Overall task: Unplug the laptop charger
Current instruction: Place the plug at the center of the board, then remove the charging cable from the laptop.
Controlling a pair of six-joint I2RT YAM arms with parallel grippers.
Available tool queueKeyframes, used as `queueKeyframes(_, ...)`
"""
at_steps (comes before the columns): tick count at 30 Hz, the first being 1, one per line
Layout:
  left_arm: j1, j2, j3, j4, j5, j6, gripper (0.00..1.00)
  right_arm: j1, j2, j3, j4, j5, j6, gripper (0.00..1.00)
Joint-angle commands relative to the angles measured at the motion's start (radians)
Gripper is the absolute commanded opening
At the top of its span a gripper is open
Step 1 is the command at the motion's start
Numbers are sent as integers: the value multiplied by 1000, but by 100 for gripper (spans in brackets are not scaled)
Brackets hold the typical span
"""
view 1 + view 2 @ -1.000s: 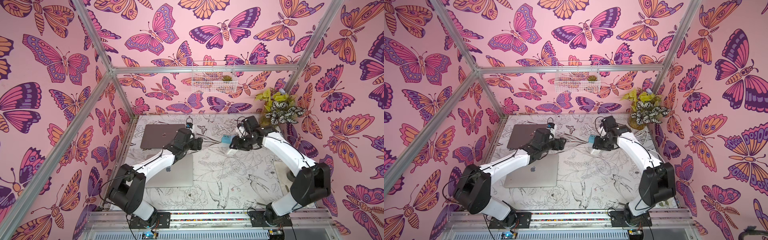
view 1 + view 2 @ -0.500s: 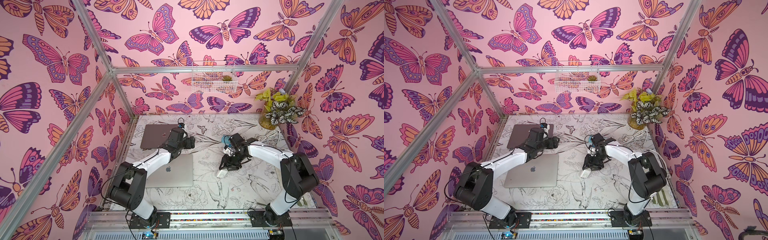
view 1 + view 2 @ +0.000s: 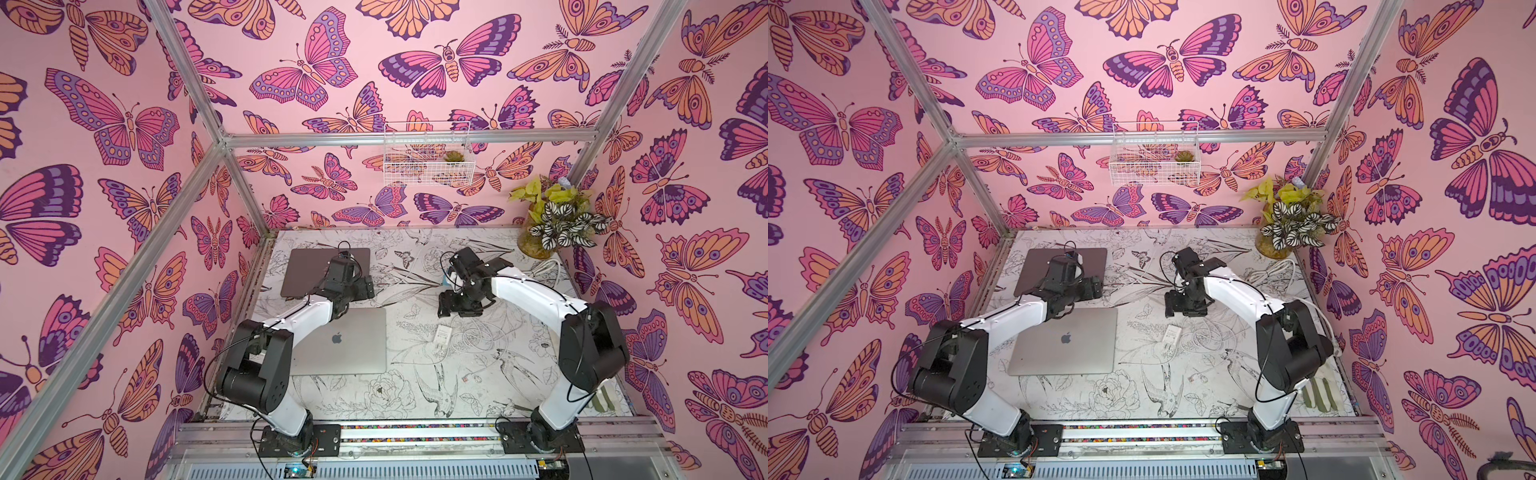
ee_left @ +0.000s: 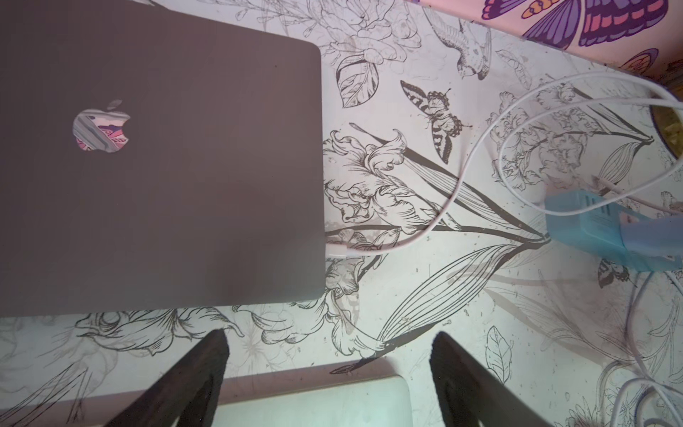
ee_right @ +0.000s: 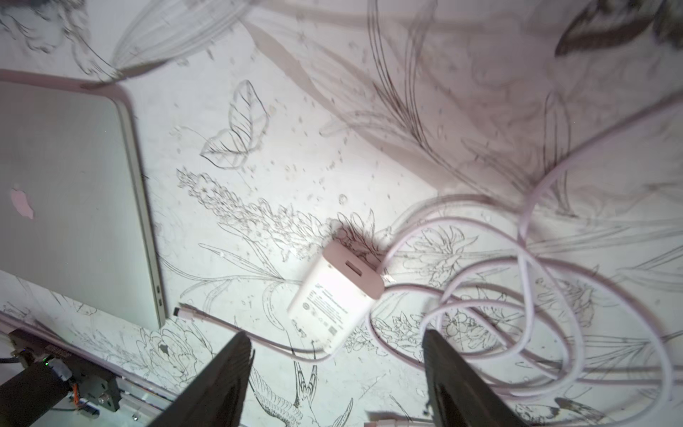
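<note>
Between the matte dark-grey laptop [image 4: 159, 159] at the table's [image 3: 415, 399] ten o'clock and the smooth silver laptop [image 3: 345, 340] at eight, the left end effector [image 4: 329, 334] hovers open and empty, probably lining up on the slim white plug [image 4: 334, 255] seated in the dark laptop's edge. Near the centre the glossy rounded charger brick [image 5: 332, 295] lies flat among loose cable coils [image 5: 523, 236], and at its twelve o'clock the right end effector [image 5: 334, 334] gapes empty, holding nothing.
</note>
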Motion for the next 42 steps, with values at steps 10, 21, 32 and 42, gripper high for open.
queueKeyframes(10, 67, 210, 370, -280, 71, 118, 85, 68, 239, 370, 225, -154, -502, 66)
queueKeyframes(21, 51, 512, 733, -507, -2, 176, 98, 82, 623, 831, 33, -207, -960, 62)
queueKeyframes(32, 53, 674, 894, -614, -14, 157, 99, 88, 777, 869, 132, -169, -1093, 59)
queueKeyframes(42, 54, 703, 905, -620, 9, 151, 100, 93, 823, 855, 119, -167, -1140, 27)
